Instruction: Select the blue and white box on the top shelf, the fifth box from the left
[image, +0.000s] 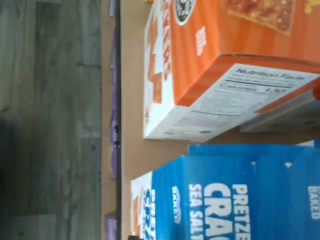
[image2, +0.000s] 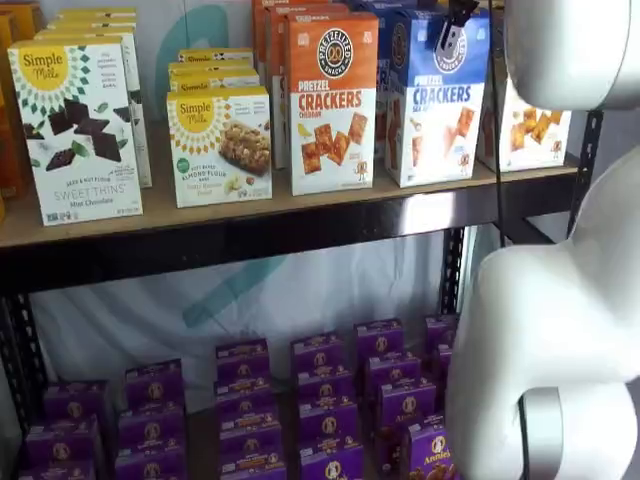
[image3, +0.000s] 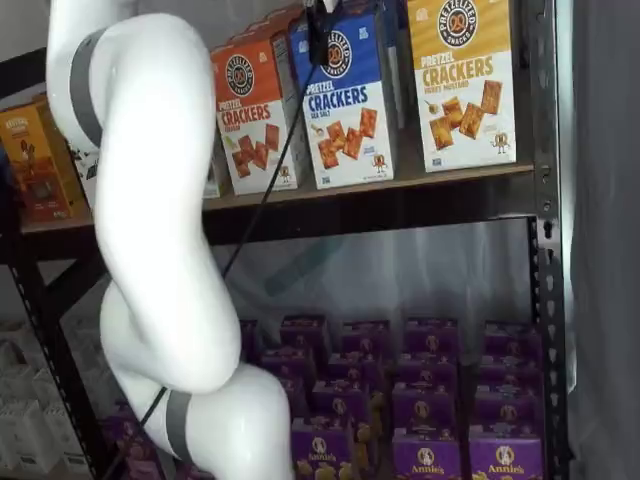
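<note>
Blue and white box (image2: 437, 100) stands upright on the top shelf (image2: 300, 215), just beside the orange cracker carton (image2: 332, 105). Gripper (image2: 452, 30) shows in a shelf view before the blue box's upper front; finger spacing cannot be told.

You are looking at the blue and white box (image2: 437, 100), blue above, white below with orange crackers, standing upright at the front edge of the top shelf (image2: 300, 215), beside an orange-topped carton.
</note>
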